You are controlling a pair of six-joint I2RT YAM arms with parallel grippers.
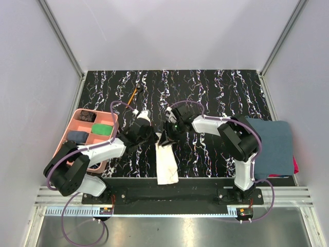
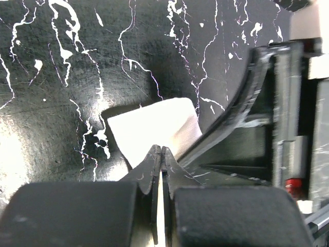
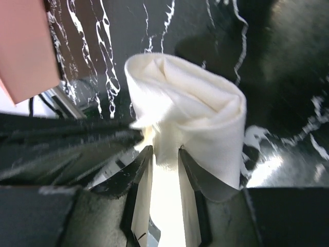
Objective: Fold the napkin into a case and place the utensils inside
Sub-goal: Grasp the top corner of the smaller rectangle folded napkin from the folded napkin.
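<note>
The cream napkin (image 1: 167,164) lies in a narrow strip, with its near end over the table's front edge. At its far end my two grippers meet. My left gripper (image 1: 153,138) is shut on an edge of the napkin (image 2: 154,126), and a sliver of cloth shows between its jaws (image 2: 161,149). My right gripper (image 3: 165,150) has its jaws partly apart, with the napkin (image 3: 190,108) in the gap and curled into a loop just beyond the tips. An orange-handled utensil (image 1: 135,94) lies far back on the table, left of centre.
A pink compartment tray (image 1: 77,125) holding small items sits at the left, by the left arm. A dark blue-grey towel (image 1: 272,146) lies at the right edge. The table is black marble with white veins. The right gripper's finger (image 2: 241,103) crosses the left wrist view.
</note>
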